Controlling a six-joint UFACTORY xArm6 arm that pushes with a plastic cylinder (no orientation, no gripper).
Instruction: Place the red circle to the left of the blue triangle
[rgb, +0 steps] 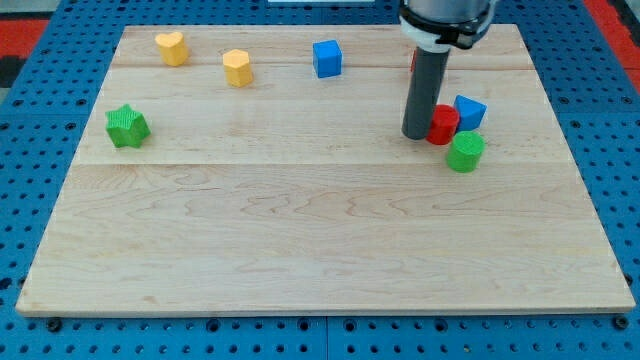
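Observation:
The red circle (443, 124) stands at the view's right of the board, touching the left side of the blue triangle (469, 110). My tip (416, 135) rests on the board right against the red circle's left side. The rod rises straight up from there to the arm at the view's top. A green circle (465, 152) sits just below and to the right of the red circle, close to both blocks.
A blue cube (327, 58) is at the top middle. A yellow heart (172, 47) and a yellow block (237, 67) are at the top left. A green star (127, 125) is at the left. Another red block (413, 60) peeks from behind the rod.

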